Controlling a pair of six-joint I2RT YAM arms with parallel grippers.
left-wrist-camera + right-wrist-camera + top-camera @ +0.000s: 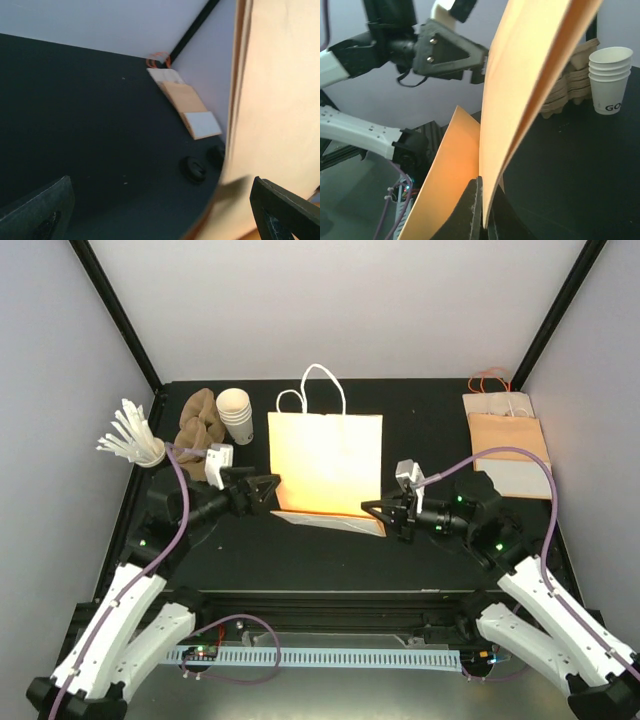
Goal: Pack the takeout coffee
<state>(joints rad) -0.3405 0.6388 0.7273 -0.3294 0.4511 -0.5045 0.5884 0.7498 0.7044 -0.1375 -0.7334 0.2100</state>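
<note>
The small white paper cup with the black lid showed in no view (perhaps inside the tall brown paper bag (325,465); I could not tell). Probably light and crushable, it would want a gentle hold round its wall, kept upright. The right gripper (383,512) was clamped on the bag's right edge. The left gripper (268,490) stood wide apart at its left edge, gripping nothing.

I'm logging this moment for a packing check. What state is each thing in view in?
paper bag: pinched at its near right edge, not lying flat.
right gripper: shut on the paper bag.
left gripper: open at the bag's left edge, gripping nothing.
white cups: upright, nested in a stack, lidless.
spare bags: folded, lying flat in the far right corner.
</note>
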